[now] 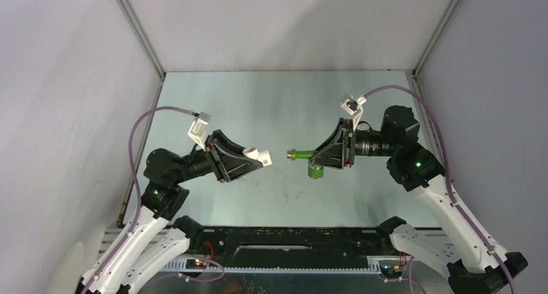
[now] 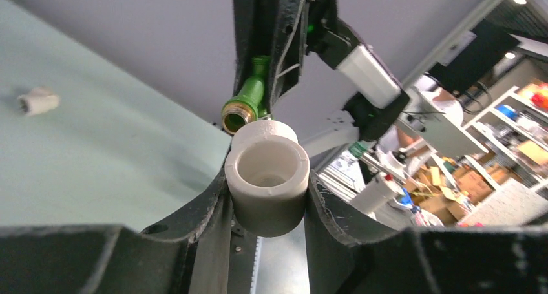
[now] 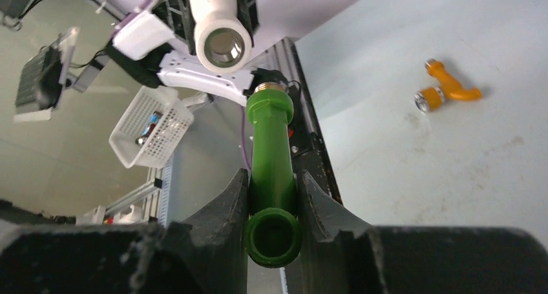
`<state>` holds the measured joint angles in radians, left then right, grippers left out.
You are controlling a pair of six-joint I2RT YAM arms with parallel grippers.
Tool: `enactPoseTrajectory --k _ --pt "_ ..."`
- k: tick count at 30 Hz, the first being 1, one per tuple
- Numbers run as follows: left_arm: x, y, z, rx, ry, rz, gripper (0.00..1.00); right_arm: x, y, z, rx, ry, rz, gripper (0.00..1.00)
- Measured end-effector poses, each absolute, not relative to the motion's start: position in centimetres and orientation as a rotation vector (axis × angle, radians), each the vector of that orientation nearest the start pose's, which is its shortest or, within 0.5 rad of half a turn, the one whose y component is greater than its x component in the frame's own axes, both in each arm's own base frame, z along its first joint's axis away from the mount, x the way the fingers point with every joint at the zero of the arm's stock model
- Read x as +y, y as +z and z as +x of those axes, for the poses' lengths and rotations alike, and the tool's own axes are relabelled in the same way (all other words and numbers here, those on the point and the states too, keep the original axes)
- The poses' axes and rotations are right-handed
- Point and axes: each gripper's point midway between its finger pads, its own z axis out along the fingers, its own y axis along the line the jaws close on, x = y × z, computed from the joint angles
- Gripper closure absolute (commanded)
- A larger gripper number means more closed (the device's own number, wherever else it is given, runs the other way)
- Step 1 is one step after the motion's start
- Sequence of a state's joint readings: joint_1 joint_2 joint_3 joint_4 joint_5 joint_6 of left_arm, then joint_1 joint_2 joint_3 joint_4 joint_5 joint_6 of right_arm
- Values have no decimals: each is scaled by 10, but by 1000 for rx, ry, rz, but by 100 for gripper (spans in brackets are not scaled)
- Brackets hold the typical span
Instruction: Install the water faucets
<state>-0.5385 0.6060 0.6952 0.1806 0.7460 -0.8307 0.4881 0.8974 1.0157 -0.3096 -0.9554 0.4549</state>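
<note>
Your green faucet [image 1: 305, 158] is clamped in the right pincer [image 3: 272, 184], lying level above the worktop [image 1: 271, 106]. Its brass threaded end faces the white elbow fitting [image 1: 258, 155], near it. Your orange faucet [image 3: 448, 87] lies on its side on the worktop, well apart.

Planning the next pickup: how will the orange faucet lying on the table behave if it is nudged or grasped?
The orange faucet looks like moulded plastic, so probably stiff and light. Its side branch lies flat on the table, so it should slide or pivot rather than roll. Its smooth round body might slip in a loose grip.
</note>
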Motion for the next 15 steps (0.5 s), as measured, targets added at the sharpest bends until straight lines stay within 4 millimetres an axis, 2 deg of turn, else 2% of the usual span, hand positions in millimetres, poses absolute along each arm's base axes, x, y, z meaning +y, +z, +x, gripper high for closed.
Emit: enactPoseTrajectory --k 4,9,15 --pt "-236 379 105 1417 -1686 563 100 259 360 129 1695 1548 -883 100" --pt "-236 388 92 1364 -1783 591 100 270 368 122 1672 1602 -932 100" --pt "-236 389 86 1351 -1836 597 100 280 381 116 1634 1647 -954 100"
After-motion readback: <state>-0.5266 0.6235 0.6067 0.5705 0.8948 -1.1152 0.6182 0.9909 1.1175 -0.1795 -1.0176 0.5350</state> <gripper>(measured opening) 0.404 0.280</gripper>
